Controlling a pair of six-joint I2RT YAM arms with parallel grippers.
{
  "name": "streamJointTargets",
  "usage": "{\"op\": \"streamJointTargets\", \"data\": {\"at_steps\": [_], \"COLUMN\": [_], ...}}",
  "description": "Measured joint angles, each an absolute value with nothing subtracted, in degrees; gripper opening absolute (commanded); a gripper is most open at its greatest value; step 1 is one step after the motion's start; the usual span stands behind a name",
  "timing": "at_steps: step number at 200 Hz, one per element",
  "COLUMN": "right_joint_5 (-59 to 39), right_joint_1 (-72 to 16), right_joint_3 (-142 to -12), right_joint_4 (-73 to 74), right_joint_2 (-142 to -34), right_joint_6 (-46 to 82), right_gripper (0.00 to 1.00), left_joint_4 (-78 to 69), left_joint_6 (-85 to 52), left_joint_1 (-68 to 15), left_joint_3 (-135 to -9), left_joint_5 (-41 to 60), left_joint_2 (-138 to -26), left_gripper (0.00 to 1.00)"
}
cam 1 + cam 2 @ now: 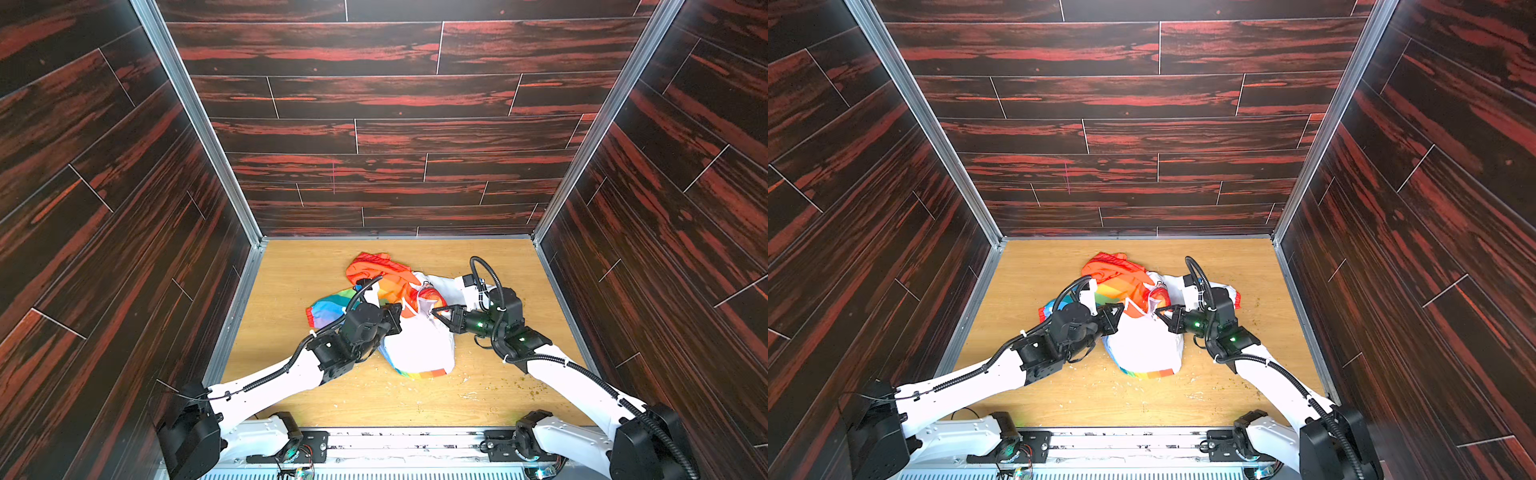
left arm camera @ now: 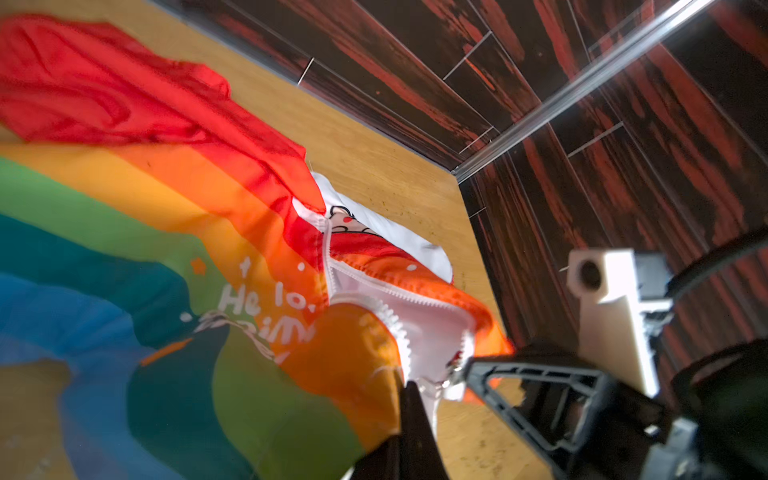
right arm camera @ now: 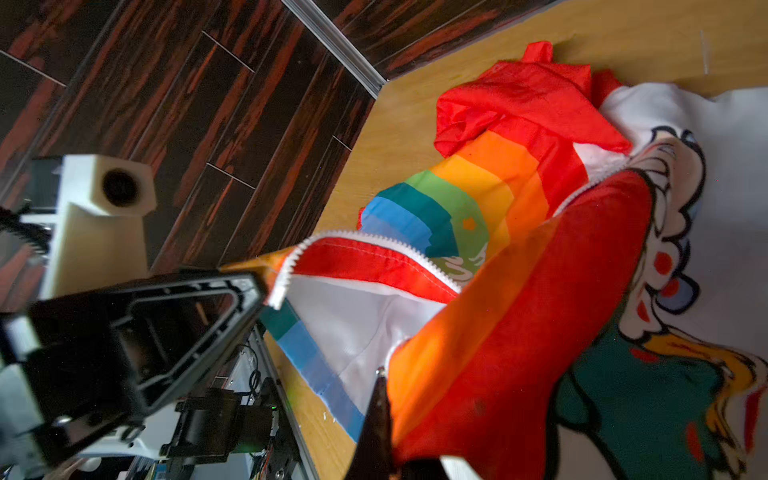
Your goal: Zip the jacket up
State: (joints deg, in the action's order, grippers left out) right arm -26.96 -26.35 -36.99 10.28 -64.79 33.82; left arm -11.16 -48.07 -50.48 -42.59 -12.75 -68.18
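jacket (image 1: 415, 345): we see it crumpled at the middle of the table (image 1: 299, 270), zip teeth apart.
left gripper (image 1: 398, 311): pinched tight on its rainbow-side zip edge.
right gripper (image 1: 435, 312): clamped on the opposite orange-red edge, probably right at the zip.

My left arm (image 1: 282, 382) reaches in from the near left corner and stretches low toward the middle. Its black wrist is turned so that my left hand (image 1: 398, 308) points to the right. My right arm (image 1: 573, 386) comes in from the near right corner and bends back inward at the wrist, so my right hand (image 1: 434, 311) points at the left one. The two sets of fingertips face each other, near but apart. Each hand is closed, pinching an edge of the jacket (image 1: 419, 345).
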Motion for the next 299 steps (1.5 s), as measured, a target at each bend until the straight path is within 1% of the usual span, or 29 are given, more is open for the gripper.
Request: {"op": "streamJointTargets", "data": {"at_steps": [18,37,50,70,98,118,155,187,239,299], "right_joint_5": [-28.6,-31.6,-34.2,-38.3,-44.0,-46.9,-51.5,-53.6,-54.6,-54.7], "right_joint_1": [-26.3,-26.0,-25.8,-25.7,-25.0,-23.3,-18.7,-18.1,-18.0,-18.0], "right_joint_3": [-38.6,-39.9,-39.7,-39.7,-39.7,-39.6,-38.9,-39.0,-41.3,-42.3], "right_joint_4": [9.6,10.8,12.8,16.4,22.4,27.5,45.1,57.6,72.0,76.3], "right_joint_2": [-65.4,-66.5,-66.9,-68.0,-69.3,-69.4,-73.1,-78.5,-83.9,-84.2], "right_joint_6": [34.3,35.1,36.4,38.6,41.7,44.2,53.6,61.1,70.6,73.8], "right_gripper": [0.0,0.0,0.0,0.0,0.0,0.0,0.0,0.0,0.0,0.0], "left_joint_4": [-13.6,-13.6,-16.3,-25.0,-38.3,-45.0,-55.3,-62.6,-66.9,-67.8], "left_joint_6": [-45.3,-43.7,-41.8,-40.6,-41.5,-42.6,-45.1,-47.3,-49.1,-49.9], "left_joint_1": [-50.5,-50.3,-49.7,-47.9,-44.3,-43.0,-42.7,-42.7,-42.7,-42.7], "left_joint_3": [-38.1,-37.2,-37.2,-36.0,-35.0,-35.6,-38.2,-40.5,-40.9,-44.6], "left_joint_5": [-15.3,-17.7,-17.3,-14.4,-8.5,-4.3,1.3,4.0,5.1,6.0], "left_joint_2": [-65.6,-63.4,-62.4,-62.3,-67.0,-71.4,-76.8,-79.6,-81.7,-84.8], "left_gripper": [0.0,0.0,0.0,0.0,0.0,0.0,0.0,0.0,0.0,0.0]}}
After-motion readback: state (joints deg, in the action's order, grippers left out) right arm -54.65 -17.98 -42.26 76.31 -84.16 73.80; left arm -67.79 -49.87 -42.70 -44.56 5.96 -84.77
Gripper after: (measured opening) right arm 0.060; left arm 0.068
